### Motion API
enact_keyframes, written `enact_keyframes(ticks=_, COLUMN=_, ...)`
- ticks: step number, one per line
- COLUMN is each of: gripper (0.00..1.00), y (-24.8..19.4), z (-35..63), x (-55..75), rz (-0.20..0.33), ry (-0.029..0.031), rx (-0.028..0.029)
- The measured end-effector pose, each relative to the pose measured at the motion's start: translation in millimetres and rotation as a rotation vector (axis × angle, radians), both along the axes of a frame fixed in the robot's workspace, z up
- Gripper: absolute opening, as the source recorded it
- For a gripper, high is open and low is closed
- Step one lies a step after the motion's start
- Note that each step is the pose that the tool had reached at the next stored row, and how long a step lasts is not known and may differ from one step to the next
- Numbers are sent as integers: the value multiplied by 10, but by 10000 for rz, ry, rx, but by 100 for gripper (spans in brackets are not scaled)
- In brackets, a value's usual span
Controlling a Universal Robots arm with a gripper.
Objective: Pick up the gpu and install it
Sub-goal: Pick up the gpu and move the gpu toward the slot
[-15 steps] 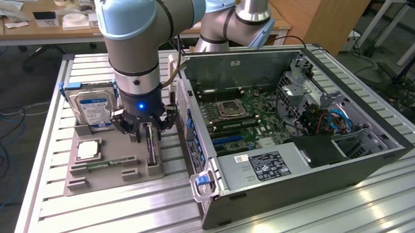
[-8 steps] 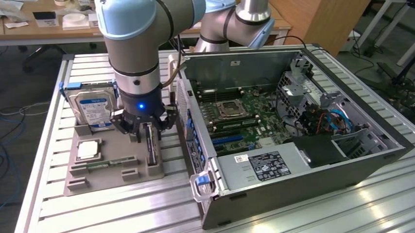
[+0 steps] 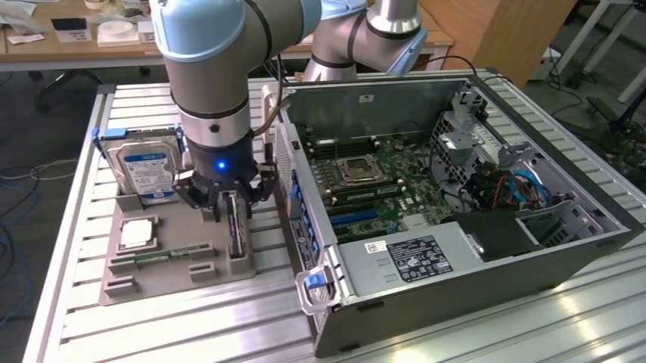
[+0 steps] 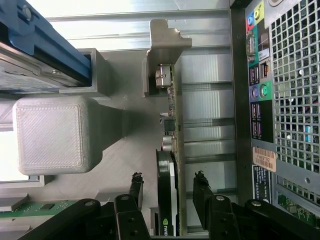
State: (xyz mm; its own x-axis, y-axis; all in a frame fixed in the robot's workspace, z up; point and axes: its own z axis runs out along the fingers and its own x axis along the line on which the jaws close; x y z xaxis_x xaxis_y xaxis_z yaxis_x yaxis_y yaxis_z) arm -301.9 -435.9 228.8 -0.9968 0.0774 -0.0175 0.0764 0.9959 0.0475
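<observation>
Poised low over the grey tray (image 3: pixel 151 283) with the hand (image 3: pixel 230 203) spread apart. Straddling the gpu (image 3: pixel 236 231) from above, one finger (image 4: pixel 136 192) off one face of the card and its twin off the other. Shows a narrow gap on both sides in the wrist view, so pinching nothing and touching nothing.

Finds the gpu upright on its long edge in a slot of that tray, along the tray's side nearest the open computer case (image 3: pixel 454 189), with the pale metal bracket (image 4: pixel 167 45) at the end away from the hand.

Sets the tray on the slatted metal bench (image 3: pixel 565 318), toward the bench edge at the exterior view's left, and the case just beside it, toward the bench edge at the exterior view's right. Lies on its side with the cover off, baring the motherboard (image 3: pixel 374 181) upward. Turns its rear panel (image 4: pixel 260 90), with its coloured ports, toward the gpu, close by in the wrist view.

Elsewhere on the tray: a blue-labelled hard drive (image 3: pixel 141 170) upright in a holder near the far corner, a square silver chip (image 3: pixel 136 233) flat in the middle, and a green memory stick (image 3: pixel 162 255) on edge nearer the front.
</observation>
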Motion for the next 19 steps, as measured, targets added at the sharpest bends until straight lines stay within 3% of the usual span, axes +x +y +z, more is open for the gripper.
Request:
enact_keyframes(ticks=6, gripper=52, y=0, z=0, x=0, rz=0, ry=0, rx=0)
enact_keyframes(ticks=7, gripper=45, y=0, z=0, x=0, rz=0, ry=0, rx=0)
enact_keyframes(ticks=19, gripper=45, y=0, z=0, x=1, rz=0, ry=0, rx=0)
